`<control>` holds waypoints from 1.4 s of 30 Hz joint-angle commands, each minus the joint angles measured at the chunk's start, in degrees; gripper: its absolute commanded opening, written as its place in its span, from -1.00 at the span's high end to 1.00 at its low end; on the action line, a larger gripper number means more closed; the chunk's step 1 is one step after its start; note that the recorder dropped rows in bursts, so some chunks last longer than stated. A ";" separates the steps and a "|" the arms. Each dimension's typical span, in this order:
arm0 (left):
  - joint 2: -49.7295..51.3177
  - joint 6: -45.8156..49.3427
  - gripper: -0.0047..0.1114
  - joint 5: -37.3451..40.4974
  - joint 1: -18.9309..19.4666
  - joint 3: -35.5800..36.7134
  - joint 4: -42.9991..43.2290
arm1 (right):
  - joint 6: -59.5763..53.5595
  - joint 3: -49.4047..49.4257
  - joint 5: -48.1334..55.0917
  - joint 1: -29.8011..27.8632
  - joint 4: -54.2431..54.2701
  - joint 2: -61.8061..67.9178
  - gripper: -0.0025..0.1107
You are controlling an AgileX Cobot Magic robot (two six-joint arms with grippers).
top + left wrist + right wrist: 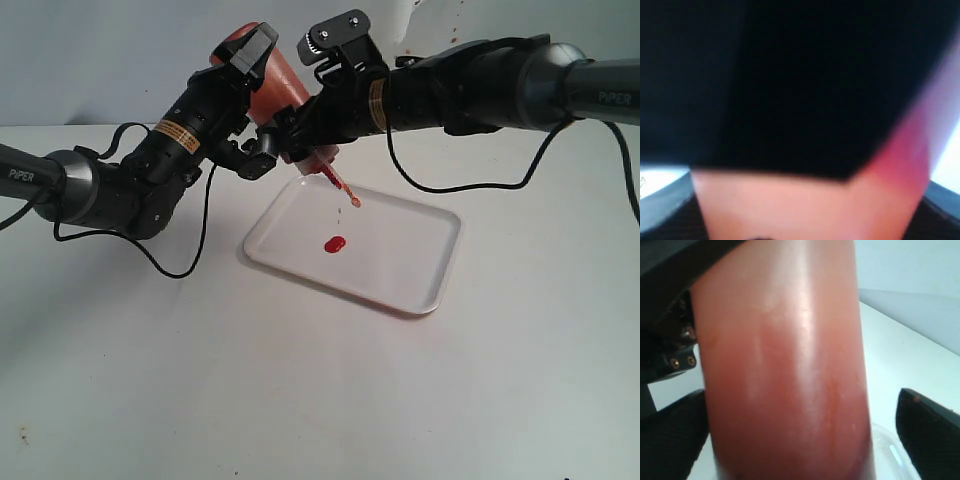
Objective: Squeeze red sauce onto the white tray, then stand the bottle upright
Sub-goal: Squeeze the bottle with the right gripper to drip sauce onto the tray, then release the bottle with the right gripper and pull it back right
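White tray under bottle (nozzle downward)

I read "PiPER" in white letters on the left arm, at its grey end, and the same word on the right arm. The left arm's yellow label and the right arm's yellow label carried print too small for me to read.

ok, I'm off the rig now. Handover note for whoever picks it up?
Left tool: shut on the bottle, holding it tilted with the nozzle down over the white tray.
Right tool: open around the bottle near its nozzle end, one finger clear of the wall.
Done: a red sauce blob lies on the tray.
Left to do: stand the bottle upright, then let go.
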 commanded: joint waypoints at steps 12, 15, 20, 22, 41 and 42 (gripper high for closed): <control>-0.76 -1.03 0.92 -2.88 -0.04 -0.74 -0.83 | -0.96 1.59 -4.20 -3.41 0.64 -5.65 -0.69; -0.76 -1.03 0.92 -2.88 -0.04 -0.74 -1.50 | -0.96 4.90 -6.68 -6.15 0.64 -9.15 -0.43; -0.76 -1.03 0.92 -2.88 -0.04 -0.74 -1.50 | -0.70 16.07 -9.02 -15.33 0.64 -14.48 0.69; -0.76 -1.03 0.92 -2.88 -0.04 -0.74 -1.50 | -1.44 21.13 -9.79 -19.08 0.64 -15.30 0.96; -0.76 -2.94 0.92 -2.88 -0.33 -0.63 -6.44 | -39.58 38.91 -28.82 -29.98 35.46 -15.30 0.96; -0.76 -2.94 0.92 -2.88 -0.33 -0.53 -6.44 | -39.58 38.91 -28.70 -29.98 35.71 -15.30 0.96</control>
